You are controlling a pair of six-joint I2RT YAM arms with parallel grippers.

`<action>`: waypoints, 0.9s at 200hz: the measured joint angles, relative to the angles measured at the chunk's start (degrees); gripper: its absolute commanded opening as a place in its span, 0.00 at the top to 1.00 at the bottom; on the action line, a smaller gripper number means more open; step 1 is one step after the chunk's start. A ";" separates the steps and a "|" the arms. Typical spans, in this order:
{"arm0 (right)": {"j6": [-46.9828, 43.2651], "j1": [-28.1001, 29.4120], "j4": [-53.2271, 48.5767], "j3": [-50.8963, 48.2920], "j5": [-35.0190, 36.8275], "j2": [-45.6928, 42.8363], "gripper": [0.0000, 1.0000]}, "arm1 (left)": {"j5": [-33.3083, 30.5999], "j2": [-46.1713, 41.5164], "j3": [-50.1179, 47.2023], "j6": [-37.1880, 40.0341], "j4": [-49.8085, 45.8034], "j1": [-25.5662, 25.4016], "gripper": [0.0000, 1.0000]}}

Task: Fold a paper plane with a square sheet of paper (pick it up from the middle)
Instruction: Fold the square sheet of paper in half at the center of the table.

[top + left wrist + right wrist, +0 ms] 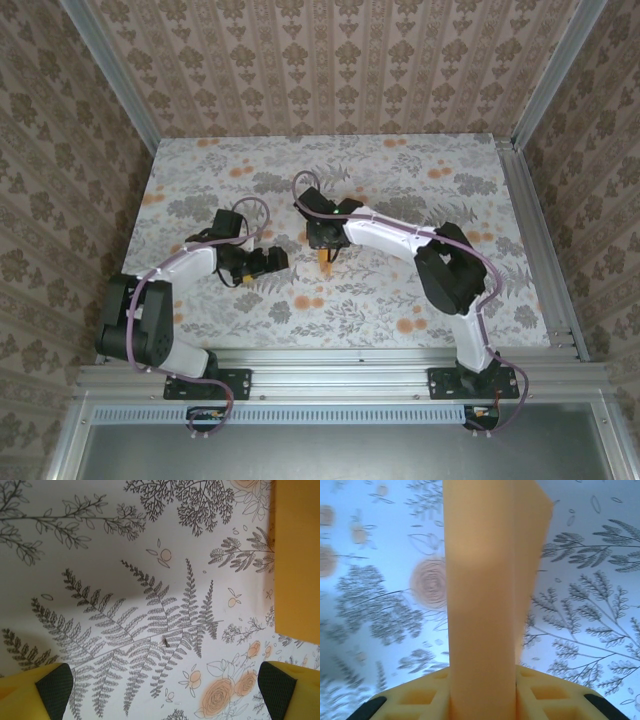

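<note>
right gripper (pixel 482 696) pinches the folded orange paper (pixel 480 580) over the floral table (pixel 590 630). left gripper (pixel 165 687) gapes wide, holding nothing.

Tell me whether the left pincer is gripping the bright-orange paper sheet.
No. The left pincer stands wide open over the leaf-printed table cover, the bright-orange paper sheet off to one side of it.

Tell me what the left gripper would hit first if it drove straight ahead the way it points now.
Most likely the fern-printed table cover, which lies straight ahead of the open left gripper. The orange paper sheet sits off to one side, out of that line, though depth is hard to judge.
</note>
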 measured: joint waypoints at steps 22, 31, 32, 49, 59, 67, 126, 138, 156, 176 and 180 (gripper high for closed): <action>0.90 -0.70 5.66 -3.87 -5.11 -4.90 0.70 | -0.09 -3.37 0.74 0.00 -2.40 0.63 0.00; 2.12 -1.36 9.46 -6.49 -7.89 -7.48 0.71 | 0.00 -5.40 1.53 0.00 -3.30 1.33 0.00; 2.29 -1.46 9.97 -6.97 -8.41 -7.89 0.71 | -0.02 -5.73 1.68 0.00 -3.45 1.46 0.00; 4.92 -3.39 17.11 -12.55 -13.25 -12.57 0.71 | 0.11 -9.64 3.23 -0.04 -4.07 2.75 0.00; 6.58 -4.74 21.51 -15.93 -15.96 -14.64 0.70 | 0.46 -11.45 4.15 -0.11 -4.20 3.37 0.00; 8.00 -5.75 24.98 -18.49 -17.99 -15.69 0.70 | 0.94 -12.44 4.79 -0.42 -4.22 3.56 0.00; 16.59 -9.42 44.33 -35.47 -27.43 -15.80 0.70 | 5.88 -9.53 5.97 -4.55 -0.09 1.44 0.00; 17.29 -9.53 46.56 -37.18 -28.11 -15.26 0.69 | 6.08 -7.21 6.62 -5.22 0.98 -0.44 0.00; 17.59 -9.73 48.70 -39.01 -28.76 -14.23 0.69 | 6.25 -3.50 7.39 -6.71 3.76 -3.39 0.04; 17.57 -10.01 49.90 -40.65 -28.76 -13.40 0.69 | 6.25 0.42 8.02 -8.41 7.17 -6.05 0.09; 17.55 -10.08 50.29 -41.03 -28.76 -13.27 0.69 | 6.25 1.31 8.33 -8.72 7.69 -6.60 0.11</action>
